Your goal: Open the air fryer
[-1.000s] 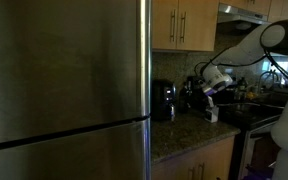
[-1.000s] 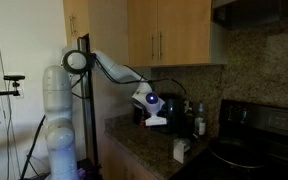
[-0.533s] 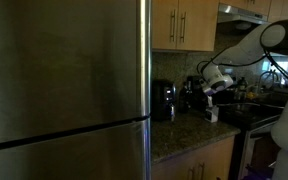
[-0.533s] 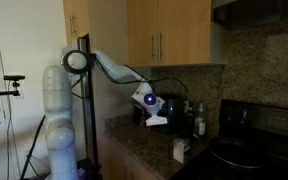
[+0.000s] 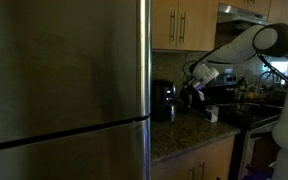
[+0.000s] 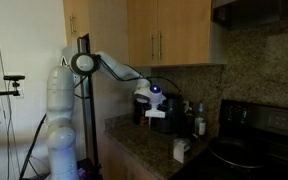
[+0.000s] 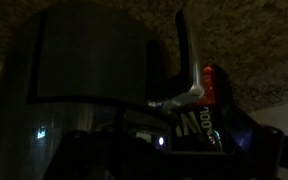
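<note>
The air fryer (image 5: pixel 163 100) is a small rounded black appliance standing on the granite counter next to the fridge. It fills the left and middle of the dark wrist view (image 7: pixel 84 80). My gripper (image 5: pixel 192 91) hangs just in front of it at about its height. In an exterior view the gripper (image 6: pixel 154 111) covers part of the air fryer. I cannot tell whether they touch. The jaws are too small to judge in both exterior views, but the dark wrist view faintly shows that they are open.
A large steel fridge (image 5: pixel 64 90) fills the near side. Wooden cabinets (image 6: pixel 169 35) hang above the granite counter (image 6: pixel 144 150). A small white object (image 6: pixel 181 150) sits on the counter near a black stove (image 6: pixel 254 150). A red labelled container (image 7: pixel 212 85) stands beside the air fryer.
My gripper has moved along the counter toward the air fryer and away from the small white object. The air fryer has not moved.
</note>
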`<state>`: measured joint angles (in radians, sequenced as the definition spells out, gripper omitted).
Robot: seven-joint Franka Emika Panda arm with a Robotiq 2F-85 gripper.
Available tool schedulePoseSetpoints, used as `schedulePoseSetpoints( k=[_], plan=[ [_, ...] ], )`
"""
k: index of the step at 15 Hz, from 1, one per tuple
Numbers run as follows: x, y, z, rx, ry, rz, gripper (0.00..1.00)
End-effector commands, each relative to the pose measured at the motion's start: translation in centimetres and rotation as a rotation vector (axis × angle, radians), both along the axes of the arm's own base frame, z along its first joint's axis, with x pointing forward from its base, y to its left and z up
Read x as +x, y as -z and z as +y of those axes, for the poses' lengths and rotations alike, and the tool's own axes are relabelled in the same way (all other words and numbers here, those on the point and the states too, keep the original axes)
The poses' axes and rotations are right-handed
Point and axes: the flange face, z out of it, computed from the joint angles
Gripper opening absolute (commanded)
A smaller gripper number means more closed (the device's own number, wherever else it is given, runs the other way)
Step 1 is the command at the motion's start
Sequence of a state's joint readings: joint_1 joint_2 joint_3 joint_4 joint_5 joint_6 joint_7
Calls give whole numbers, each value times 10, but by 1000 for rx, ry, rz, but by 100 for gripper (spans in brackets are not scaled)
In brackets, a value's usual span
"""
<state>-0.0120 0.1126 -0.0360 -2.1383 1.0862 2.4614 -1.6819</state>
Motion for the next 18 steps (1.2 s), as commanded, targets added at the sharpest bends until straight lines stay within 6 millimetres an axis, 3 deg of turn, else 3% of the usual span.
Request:
schedulePoseSetpoints(
  k=[1, 2, 4, 5, 8, 10, 12, 15, 17, 18],
  plan=[
    [53, -59, 31, 7, 2, 19, 100],
    [66, -70, 35, 1, 24, 62, 100],
    [66, -54, 29, -45, 65, 234, 100],
    [66, -61, 31, -75, 89, 284, 100],
    [50, -61, 6, -158, 145, 449, 100],
    [36, -50, -11, -198, 157, 571, 100],
    [21, -21, -22, -212, 141, 695, 100],
    [6, 18, -19, -176, 79, 717, 100],
    [11, 11, -20, -180, 94, 722, 100],
    [9, 18, -18, -170, 82, 727, 100]
  ],
)
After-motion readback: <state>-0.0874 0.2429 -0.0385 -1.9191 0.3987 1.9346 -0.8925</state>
